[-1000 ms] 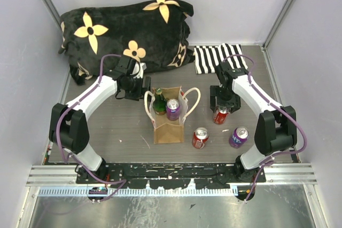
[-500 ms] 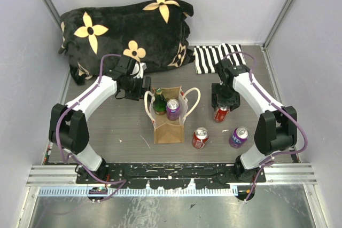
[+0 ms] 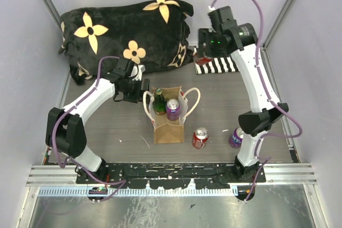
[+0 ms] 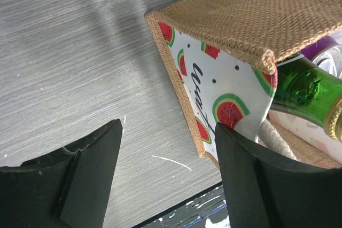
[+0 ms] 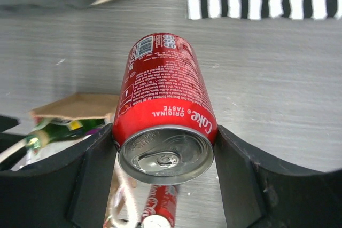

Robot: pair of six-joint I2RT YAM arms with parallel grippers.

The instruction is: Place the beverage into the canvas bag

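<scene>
Where the grey table [image 3: 96,126] meets the back wall, a black flowered cushion [image 3: 128,25] fills the far left. A striped cloth [image 3: 219,63] lies just beside it on the right. The right arm [image 3: 256,78] stands tall, its wrist high over that cloth. The right gripper [image 5: 163,156] is closed partway onto the red Coke can [image 5: 163,105], one finger pressed to each side. The can hangs in the air, top toward the wrist camera, well apart from the canvas bag [image 3: 168,129]. The bag stands upright mid-table with its mouth open, a green bottle [image 3: 158,102] and a purple can [image 3: 173,109] inside it. The left gripper [image 4: 166,132] sits low just beside the bag's left side, fingers spread wide and holding nothing. Right of the bag, near the table's front, stand a second red can [image 3: 200,138] and another purple can [image 3: 236,138], the latter partly hidden behind the right arm.
</scene>
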